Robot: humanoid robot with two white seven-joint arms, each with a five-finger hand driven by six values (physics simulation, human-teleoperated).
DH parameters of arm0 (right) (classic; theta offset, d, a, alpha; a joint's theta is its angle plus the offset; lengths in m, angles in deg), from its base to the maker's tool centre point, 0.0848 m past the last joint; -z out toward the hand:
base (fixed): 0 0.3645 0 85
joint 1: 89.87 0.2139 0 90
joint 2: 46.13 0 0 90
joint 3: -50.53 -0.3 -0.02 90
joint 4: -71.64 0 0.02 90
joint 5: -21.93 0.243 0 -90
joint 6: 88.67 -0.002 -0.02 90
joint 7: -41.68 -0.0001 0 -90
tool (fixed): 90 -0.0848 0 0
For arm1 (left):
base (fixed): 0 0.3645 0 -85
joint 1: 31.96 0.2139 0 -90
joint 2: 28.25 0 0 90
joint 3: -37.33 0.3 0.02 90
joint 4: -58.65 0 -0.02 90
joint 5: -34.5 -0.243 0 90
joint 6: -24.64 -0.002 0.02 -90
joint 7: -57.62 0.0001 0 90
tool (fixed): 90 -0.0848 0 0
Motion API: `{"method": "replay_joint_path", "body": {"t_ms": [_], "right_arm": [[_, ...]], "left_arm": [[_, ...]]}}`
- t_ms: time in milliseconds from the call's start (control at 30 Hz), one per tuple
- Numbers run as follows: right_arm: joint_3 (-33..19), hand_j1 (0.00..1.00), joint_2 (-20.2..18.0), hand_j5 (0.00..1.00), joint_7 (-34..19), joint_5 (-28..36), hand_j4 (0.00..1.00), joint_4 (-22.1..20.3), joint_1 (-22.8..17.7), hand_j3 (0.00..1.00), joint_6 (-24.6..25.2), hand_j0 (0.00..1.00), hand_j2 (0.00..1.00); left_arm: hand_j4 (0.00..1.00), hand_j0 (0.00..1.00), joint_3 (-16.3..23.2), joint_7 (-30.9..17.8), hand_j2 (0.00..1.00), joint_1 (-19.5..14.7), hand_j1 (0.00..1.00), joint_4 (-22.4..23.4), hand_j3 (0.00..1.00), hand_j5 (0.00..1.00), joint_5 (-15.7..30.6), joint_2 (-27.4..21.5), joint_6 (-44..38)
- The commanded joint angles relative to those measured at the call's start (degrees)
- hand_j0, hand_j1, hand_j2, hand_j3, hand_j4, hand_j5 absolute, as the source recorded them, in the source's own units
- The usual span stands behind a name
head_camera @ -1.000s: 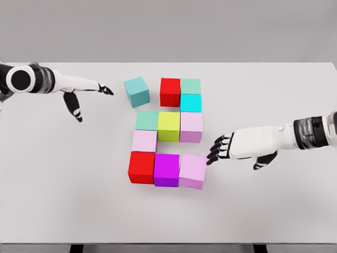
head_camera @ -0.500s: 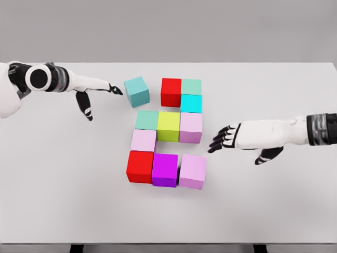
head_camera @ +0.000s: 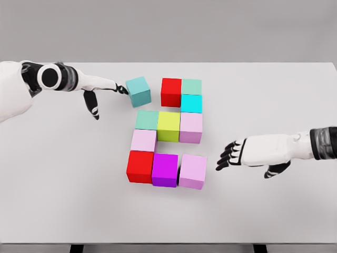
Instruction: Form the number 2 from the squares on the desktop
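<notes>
The left hand [head_camera: 105,88], fingers extended, touches the loose teal cube [head_camera: 138,91] lying just left of the top red cube [head_camera: 170,91]; a straight, level push should close that gap squarely.

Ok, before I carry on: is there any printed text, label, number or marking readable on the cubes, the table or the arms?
None: no printed text, label or sign shows anywhere.
The coloured cubes, such as the loose teal cube at the left hand and the pale pink cube at the lower right corner, have plain faces.
The white tabletop is unmarked.
The right hand and both white arms carry no lettering.
The cubes' layout roughly forms a "2", unfinished.
</notes>
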Motion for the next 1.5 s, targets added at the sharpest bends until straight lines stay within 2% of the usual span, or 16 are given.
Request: {"method": "replay_joint_path", "body": {"t_ms": [0,233,333,600,667,733,1100,1400,1467], "right_arm": [[1.4,1.00,0.5,1.00,0.0,-2.1,1.00,0.0,0.3,1.00,0.1,1.00,1.00],[1.5,1.00,3.0,1.00,0.0,-2.3,1.00,-0.1,1.8,1.00,0.1,1.00,1.00],[2.3,1.00,3.0,1.00,0.0,-2.3,1.00,-0.1,1.8,1.00,0.1,1.00,1.00],[2.7,1.00,3.1,1.00,0.0,-2.4,1.00,-0.1,3.0,1.00,0.1,1.00,1.00],[2.7,1.00,4.6,1.00,0.0,-2.4,1.00,-0.1,3.3,1.00,0.1,1.00,1.00],[2.7,1.00,4.9,1.00,0.0,-2.4,1.00,-0.1,3.3,1.00,0.1,1.00,1.00],[2.6,1.00,5.0,1.00,0.0,-2.4,1.00,-0.1,3.3,1.00,0.1,1.00,1.00],[1.8,1.00,4.7,1.00,0.0,-1.7,1.00,0.3,4.6,1.00,0.1,1.00,1.00],[-1.6,1.00,4.1,1.00,0.0,-1.4,1.00,0.4,4.4,1.00,0.1,1.00,1.00]], "left_arm": [[1.00,1.00,0.0,0.0,1.00,0.0,1.00,0.7,1.00,1.00,-0.1,0.7,0.0],[1.00,1.00,0.0,0.0,1.00,0.0,1.00,0.9,1.00,1.00,-0.3,0.9,0.0],[1.00,1.00,-0.1,0.0,1.00,0.0,1.00,3.6,1.00,1.00,-1.0,3.0,0.0],[1.00,1.00,-0.2,0.0,1.00,-0.4,1.00,3.9,1.00,1.00,-1.6,3.4,-0.1],[1.00,1.00,-0.3,0.0,1.00,-0.4,1.00,6.5,1.00,1.00,-1.7,4.6,0.0],[1.00,1.00,-0.5,0.0,1.00,-0.4,1.00,7.2,1.00,1.00,-2.3,4.9,0.0],[1.00,1.00,-0.7,0.0,1.00,-0.4,1.00,10.3,1.00,1.00,-2.8,7.2,0.0],[1.00,1.00,-0.7,0.0,1.00,-1.1,1.00,11.2,1.00,1.00,-2.8,8.4,0.0],[1.00,1.00,-0.7,0.0,1.00,-1.2,1.00,12.9,1.00,1.00,-2.9,9.6,0.0]]}}
